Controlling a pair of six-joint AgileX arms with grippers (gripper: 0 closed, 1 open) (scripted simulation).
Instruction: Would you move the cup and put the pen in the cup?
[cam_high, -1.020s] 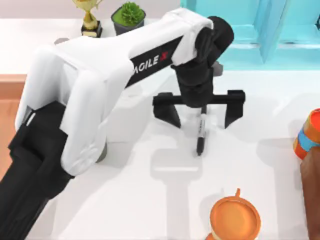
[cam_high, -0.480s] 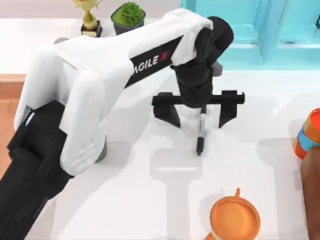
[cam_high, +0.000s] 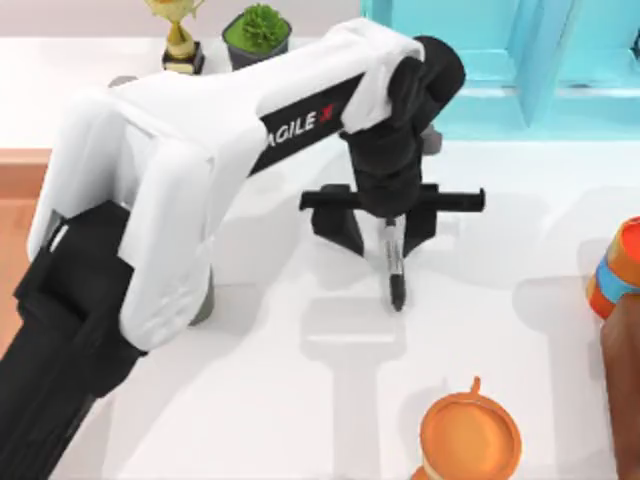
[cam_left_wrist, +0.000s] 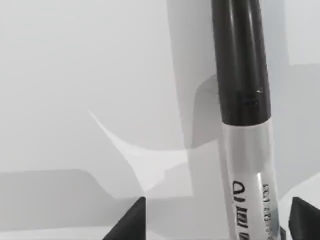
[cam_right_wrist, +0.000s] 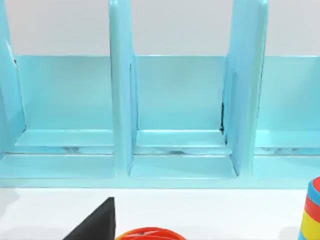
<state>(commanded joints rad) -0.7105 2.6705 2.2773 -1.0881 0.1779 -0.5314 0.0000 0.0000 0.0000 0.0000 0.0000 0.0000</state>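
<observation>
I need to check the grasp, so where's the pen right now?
In the top view the pen lies on the white table near the middle, between the jaws of the left gripper, up from the orange mug.

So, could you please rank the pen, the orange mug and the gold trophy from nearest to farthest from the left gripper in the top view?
Measured from the left gripper:
1. Pen: lying between the gripper's fingers, mid-table.
2. Orange mug: at the near edge, towards the right.
3. Gold trophy: at the back, on the left.
</observation>
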